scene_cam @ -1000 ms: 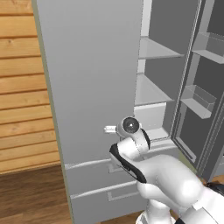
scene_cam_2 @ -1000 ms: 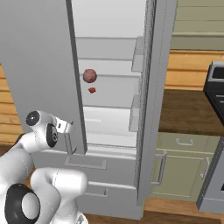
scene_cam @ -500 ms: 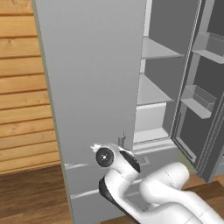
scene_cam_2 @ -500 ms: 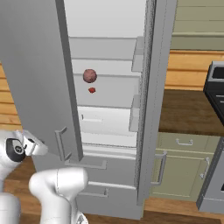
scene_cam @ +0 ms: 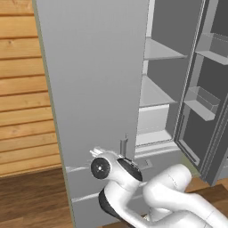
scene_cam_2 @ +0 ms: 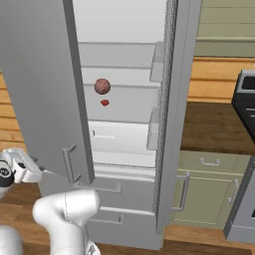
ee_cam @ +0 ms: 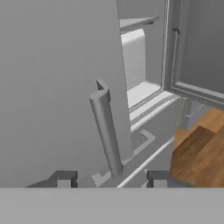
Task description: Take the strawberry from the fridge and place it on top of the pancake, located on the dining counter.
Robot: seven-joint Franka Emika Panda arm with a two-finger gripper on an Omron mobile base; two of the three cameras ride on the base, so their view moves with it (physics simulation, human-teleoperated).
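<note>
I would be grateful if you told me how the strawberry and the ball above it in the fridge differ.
The strawberry is tiny and bright red; the ball is far larger and dull pinkish-brown. The strawberry sits just below the ball in the right base view. Both lie inside the open fridge, apart from the hand.

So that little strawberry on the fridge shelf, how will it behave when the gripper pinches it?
The strawberry looks tiny and roundish, so it could probably roll or slip out of a pinch. It is likely light. The pinkish-brown ball sits close above it, so a nudge may send that rolling.
</note>
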